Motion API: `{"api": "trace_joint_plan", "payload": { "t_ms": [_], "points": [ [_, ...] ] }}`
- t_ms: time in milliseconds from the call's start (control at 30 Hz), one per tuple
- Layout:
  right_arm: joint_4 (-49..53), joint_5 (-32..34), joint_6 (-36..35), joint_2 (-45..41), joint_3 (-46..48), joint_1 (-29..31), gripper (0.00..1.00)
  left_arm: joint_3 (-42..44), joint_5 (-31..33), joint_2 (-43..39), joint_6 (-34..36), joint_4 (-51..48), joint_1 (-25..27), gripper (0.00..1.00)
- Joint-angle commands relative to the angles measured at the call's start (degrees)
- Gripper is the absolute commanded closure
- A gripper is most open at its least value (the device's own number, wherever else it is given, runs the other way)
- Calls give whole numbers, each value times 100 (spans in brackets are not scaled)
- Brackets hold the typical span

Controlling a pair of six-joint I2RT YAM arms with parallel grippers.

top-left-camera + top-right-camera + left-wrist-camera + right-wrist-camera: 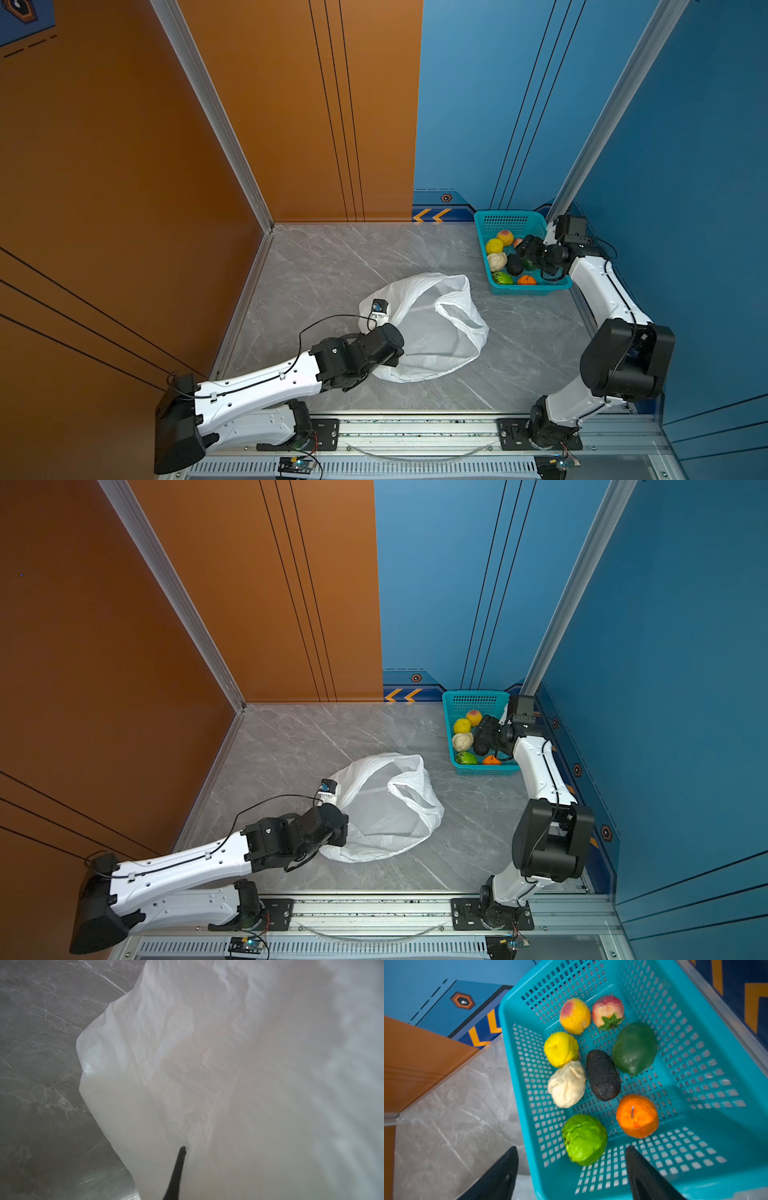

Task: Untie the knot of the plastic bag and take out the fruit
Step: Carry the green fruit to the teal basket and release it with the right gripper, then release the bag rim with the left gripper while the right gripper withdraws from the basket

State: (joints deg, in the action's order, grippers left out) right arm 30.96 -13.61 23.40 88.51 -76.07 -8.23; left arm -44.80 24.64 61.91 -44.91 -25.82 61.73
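**Opened bag at mid-bench, fruit in the corner basket**

In both top views the plastic bag (432, 332) lies crumpled on the grey marbled bench (332, 266), near its middle, with its mouth gaping upward and one handle loop standing free. The left gripper (395, 358) sits at the bag's near left edge. In the left wrist view its fingers (176, 1172) are pressed together, pinching the thin white film, which drapes across most of the frame. The fruit (603, 1075), eight pieces, rests inside the teal perforated basket (509, 222) at the far right corner, apart from the bag. The right gripper (524, 248) hangs over the basket. Its fingers (500, 1176) are spread wide, with nothing held between them.
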Motion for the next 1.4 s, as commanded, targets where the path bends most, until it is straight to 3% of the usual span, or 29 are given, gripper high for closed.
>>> {"api": "trace_joint_plan", "payload": {
  "t_ms": [0, 433, 667, 967, 1133, 1367],
  "points": [
    [220, -101, 67, -690, 566, 258, 18, 149, 28, -11, 576, 628, -362, 100],
    [1009, 165, 736, -3052, 1972, 1605, 17, -53, -795, 1022, 1474, 2352, -2060, 100],
    [1164, 288, 921, -3522, 2322, 1930, 16, -972, -1603, 2368, 2227, 2931, -2815, 100],
    [1140, 286, 996, -3717, 2550, 1975, 15, -1706, -1918, 3397, 2458, 3087, -3179, 99],
    [1119, 319, 992, -3745, 2604, 1983, 13, -1681, -1968, 3223, 2584, 3060, -3179, 54],
    [917, 327, 983, -3582, 2711, 2027, 11, -1562, -1964, 2511, 2916, 2762, -3078, 6]
  ]
}}
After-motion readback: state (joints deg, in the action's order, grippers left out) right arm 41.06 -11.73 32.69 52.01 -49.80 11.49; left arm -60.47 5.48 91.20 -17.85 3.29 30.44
